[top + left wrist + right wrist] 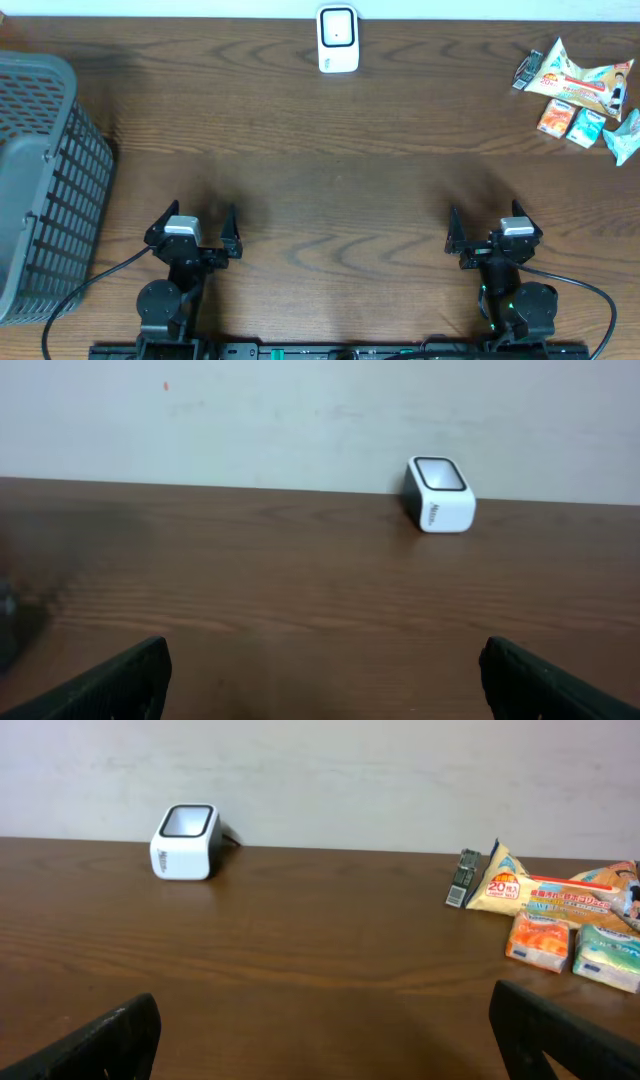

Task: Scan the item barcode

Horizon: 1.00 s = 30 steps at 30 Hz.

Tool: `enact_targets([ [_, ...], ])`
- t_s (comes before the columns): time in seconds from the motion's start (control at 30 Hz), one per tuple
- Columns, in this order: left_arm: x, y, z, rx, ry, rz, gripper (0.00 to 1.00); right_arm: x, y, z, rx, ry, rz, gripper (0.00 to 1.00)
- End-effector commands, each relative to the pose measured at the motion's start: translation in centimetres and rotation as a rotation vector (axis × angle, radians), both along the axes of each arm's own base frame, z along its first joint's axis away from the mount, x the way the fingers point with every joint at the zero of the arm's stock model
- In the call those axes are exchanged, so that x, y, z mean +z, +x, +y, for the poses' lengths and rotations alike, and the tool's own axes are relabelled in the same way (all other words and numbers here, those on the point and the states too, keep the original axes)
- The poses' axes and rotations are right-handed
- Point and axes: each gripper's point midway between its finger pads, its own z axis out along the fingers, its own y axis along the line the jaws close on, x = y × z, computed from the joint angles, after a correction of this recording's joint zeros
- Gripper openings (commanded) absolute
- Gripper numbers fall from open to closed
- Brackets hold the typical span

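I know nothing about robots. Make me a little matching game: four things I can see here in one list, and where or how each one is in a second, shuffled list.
Things:
1. white scanner
2. grey basket
3. snack packets
4. left gripper

Place or state:
A. far right corner
B. jaws open, holding nothing
C. middle of the far edge
D. far left side

Pairs: 1-C, 2-D, 3-A, 4-B

- Overhead, we looked straight down on left pincer (200,213) and right pincer (487,213).
- Our wrist views sat low behind each, facing ahead; both shared the scanner (440,495).
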Motion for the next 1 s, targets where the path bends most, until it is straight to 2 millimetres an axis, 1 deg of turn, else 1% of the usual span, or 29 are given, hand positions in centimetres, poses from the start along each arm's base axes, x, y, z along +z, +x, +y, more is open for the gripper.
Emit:
enact_targets([
  [0.0, -1.46, -0.12, 0.24, 0.01, 0.01, 0.048, 0.98, -0.09, -0.01, -0.02, -0.002, 0.01, 0.0, 0.99],
  [0.2, -1.48, -0.19, -0.5, -0.024, 0.037, 0.045, 0.98, -0.09, -0.01, -0.02, -0.002, 0.01, 0.0, 0.99],
  [0.43, -1.49, -0.2, -0.51, -0.031, 0.093, 0.039, 0.98, -0.09, -0.01, -0.02, -0.002, 0.01, 0.0, 0.99],
  [0.97, -1.49, -0.18, -0.36, -0.022, 0.088, 0.04, 0.98, -0.09, -0.01, -0.02, -0.002, 0.01, 0.0, 0.99],
])
